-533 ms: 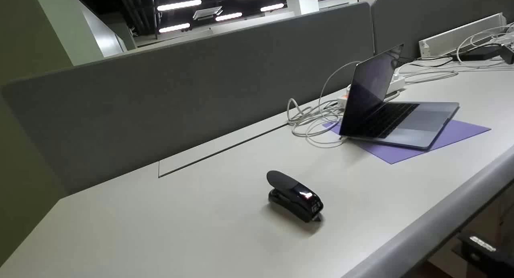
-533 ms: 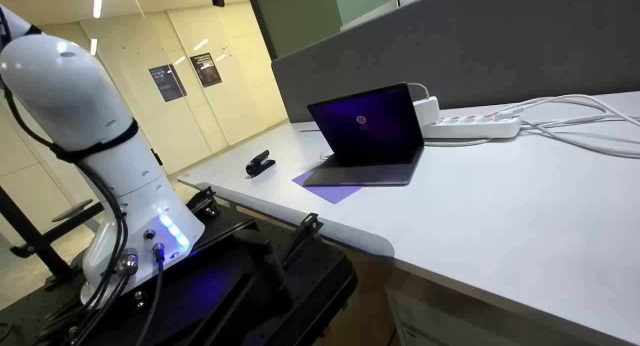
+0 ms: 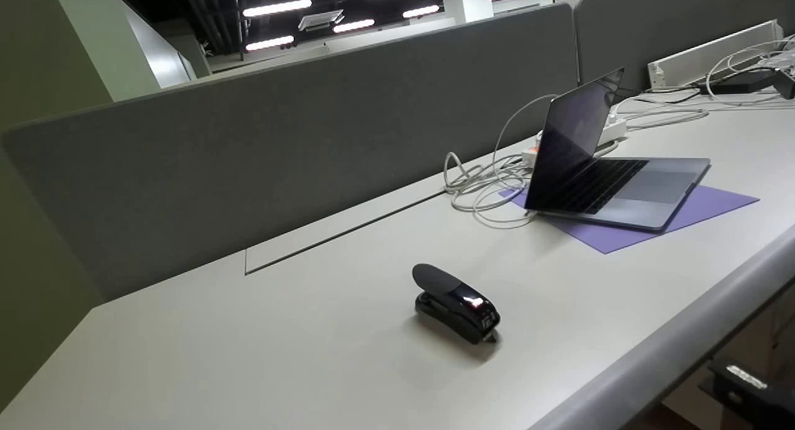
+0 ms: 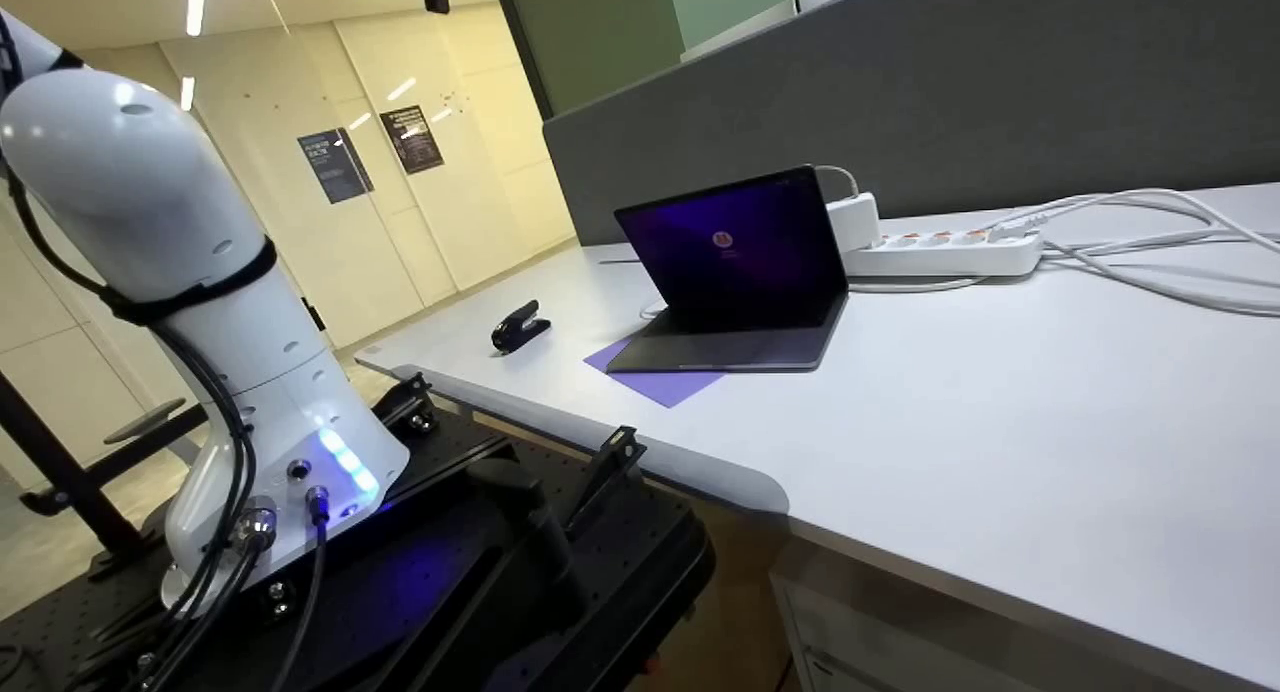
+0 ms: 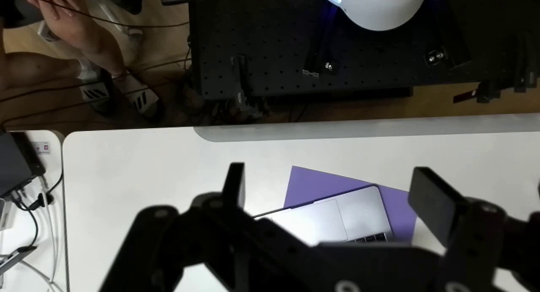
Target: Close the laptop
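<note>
Laptop (image 4: pixel 738 272) stood open on the purple mat (image 3: pixel 714 200), black stapler (image 3: pixel 456 304) apart on the desk (image 3: pixel 261 349), while I saw my Robotiq gripper (image 5: pixel 333 188) with jaws parted wide.

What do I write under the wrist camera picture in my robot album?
Looking down past the open gripper: a partly hidden open laptop on a purple mat, white desk beneath.

The laptop (image 4: pixel 738 277) stands open, seemingly switched on.
</note>
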Controlling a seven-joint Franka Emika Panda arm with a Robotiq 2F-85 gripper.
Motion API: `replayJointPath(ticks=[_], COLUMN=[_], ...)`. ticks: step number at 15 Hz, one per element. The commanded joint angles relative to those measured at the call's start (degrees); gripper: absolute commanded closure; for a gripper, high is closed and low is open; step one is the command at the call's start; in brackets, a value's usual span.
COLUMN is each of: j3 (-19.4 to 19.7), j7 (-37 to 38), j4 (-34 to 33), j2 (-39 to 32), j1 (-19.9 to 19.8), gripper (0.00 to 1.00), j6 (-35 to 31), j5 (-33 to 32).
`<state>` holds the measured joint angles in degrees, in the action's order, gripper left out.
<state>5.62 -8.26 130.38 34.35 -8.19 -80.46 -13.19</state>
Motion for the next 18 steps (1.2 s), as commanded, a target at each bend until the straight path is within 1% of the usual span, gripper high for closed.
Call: replayJointPath(ticks=[1,4,6,8,13,15,18], j3=[0.95,0.95,1.19,1.41,1.77,1.08,-0.41], j7=[0.55,0.55,3.45,4.59,3.71,4.12,4.56], j4=[-0.15,-0.15,0.00,0.10,-0.74,-1.30,-1.59], j2=[0.02,0.02,-1.23,-2.66,-8.59,-11.52,-15.66], j1=[1.31,1.31,0.65,0.21,0.40,0.77,1.14], gripper=[0.00,0.00,0.00,0.00,0.00,0.00,0.00], j6=[0.26,0.26,-4.01,-8.30,-17.53,-21.11,-27.80], j5=[-0.38,-0.38,-0.38,-1.06,-1.13,-1.06,-2.89])
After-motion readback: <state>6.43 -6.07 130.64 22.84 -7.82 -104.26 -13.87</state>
